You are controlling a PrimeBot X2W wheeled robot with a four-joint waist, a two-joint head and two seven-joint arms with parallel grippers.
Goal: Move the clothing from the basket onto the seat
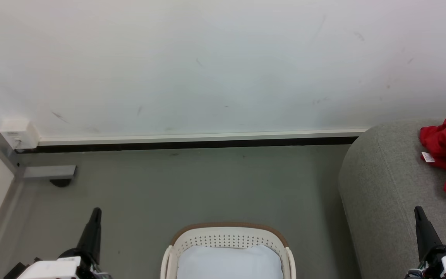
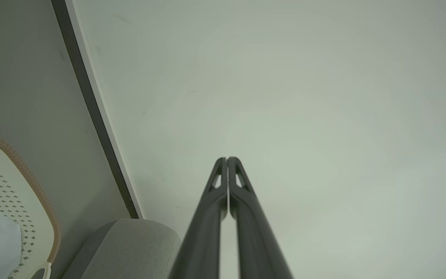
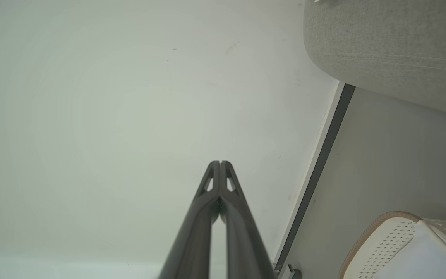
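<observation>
On the seat [image 1: 385,182], clothing [image 1: 445,155] lies beyond the closed right jaws

You're seeing bright red clothing [image 1: 445,143] at the right edge of the frame, with white stripe trim and black-and-white lettering. The seat [image 1: 381,186] reads light grey. At bottom centre your basket [image 1: 227,239] is cream-white and perforated with a brown rim, and the pad [image 1: 229,261] is pale blue-white.

Basket [image 1: 207,241] is smooth plastic, seat [image 1: 381,186] matt woven fabric, clothing [image 1: 445,143] soft cloth.
</observation>
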